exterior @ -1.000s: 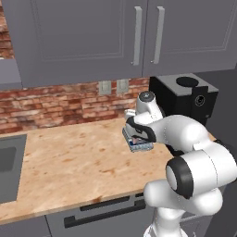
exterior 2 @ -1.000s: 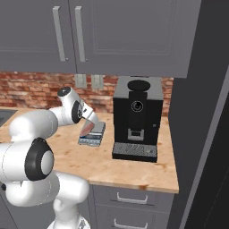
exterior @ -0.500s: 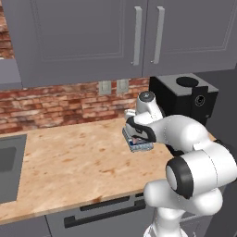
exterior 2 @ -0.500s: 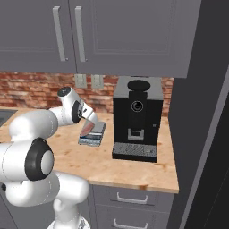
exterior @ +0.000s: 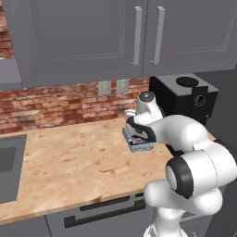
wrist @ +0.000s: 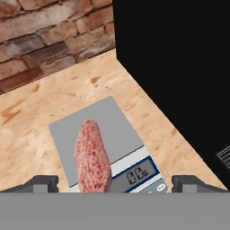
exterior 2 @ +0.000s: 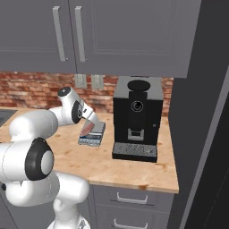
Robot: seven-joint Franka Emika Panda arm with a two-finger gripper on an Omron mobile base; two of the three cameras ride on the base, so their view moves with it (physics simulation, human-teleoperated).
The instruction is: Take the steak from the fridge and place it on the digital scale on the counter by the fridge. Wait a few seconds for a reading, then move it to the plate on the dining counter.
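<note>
Digital scale point(wrist: 134, 173) display: "00 G".

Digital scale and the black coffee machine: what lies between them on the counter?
Nothing: in the hand view a bare strip of wooden counter separates the digital scale, with the steak on it, from the coffee machine.

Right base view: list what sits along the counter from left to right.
Robot arm → steak, standing on the digital scale → black coffee machine → dark fridge side. The steak and scale overlap, so they share one place in the order.
</note>
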